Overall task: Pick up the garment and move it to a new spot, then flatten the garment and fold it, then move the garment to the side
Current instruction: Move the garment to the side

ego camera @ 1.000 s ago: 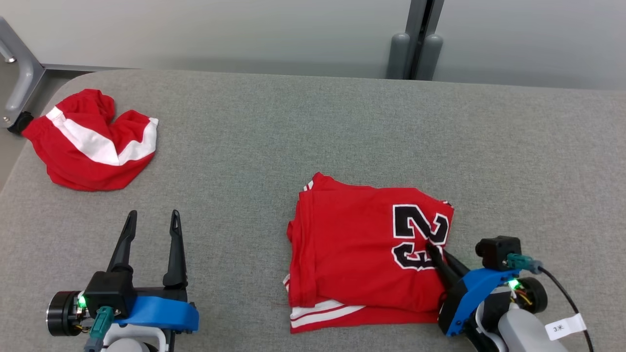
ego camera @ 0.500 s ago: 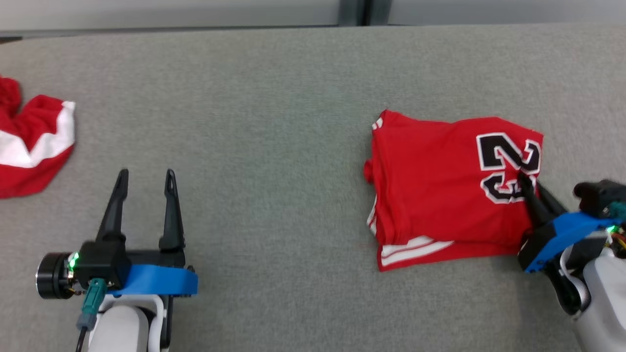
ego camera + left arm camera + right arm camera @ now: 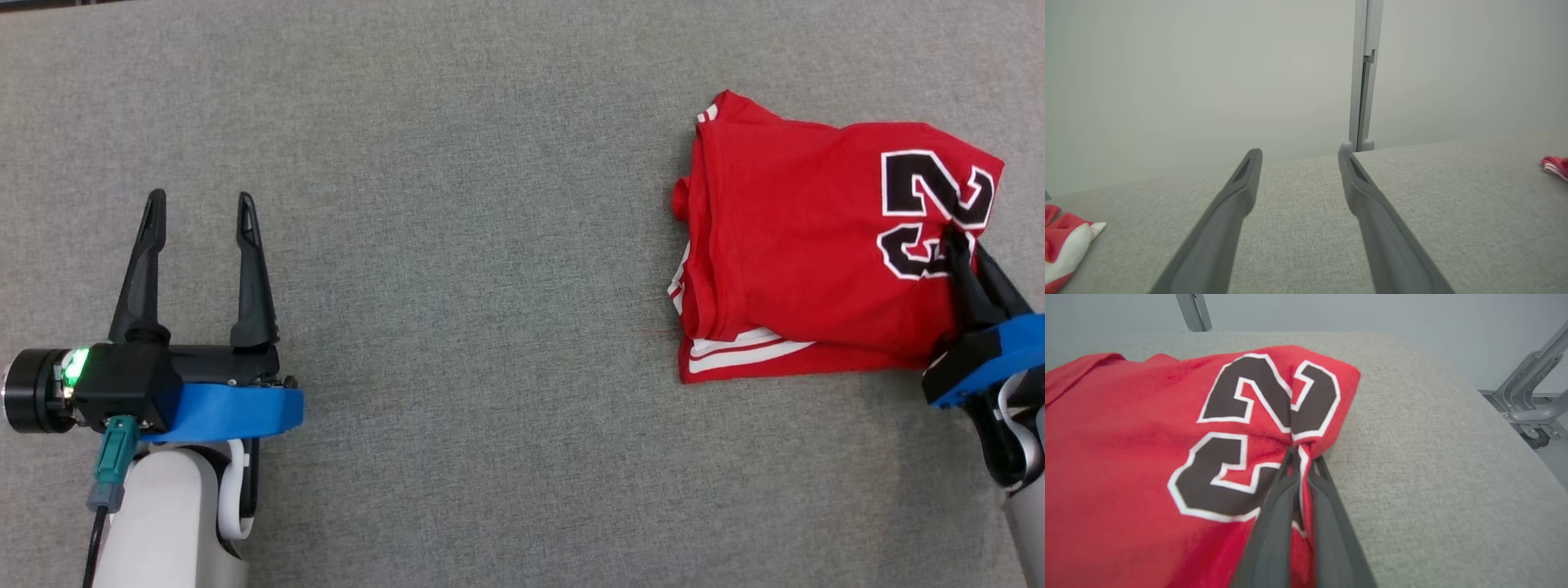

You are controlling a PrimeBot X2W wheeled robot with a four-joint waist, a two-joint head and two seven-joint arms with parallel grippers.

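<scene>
Your garment (image 3: 816, 261) lies folded at three o'clock on the table (image 3: 490, 367), so likely only the shift aside is left; your right end effector (image 3: 957, 242) is pinched closed on its numbered corner; the left end effector (image 3: 200, 196) gapes empty at nine o'clock; open table between them, its edge close past the garment.

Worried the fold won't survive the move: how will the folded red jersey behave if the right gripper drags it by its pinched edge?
Probably floppy: the folded red jersey puckers where the right gripper pinches it. Layers may slide apart: striped hems already peek out unevenly. Likely light, though the woven grey surface could drag.
</scene>
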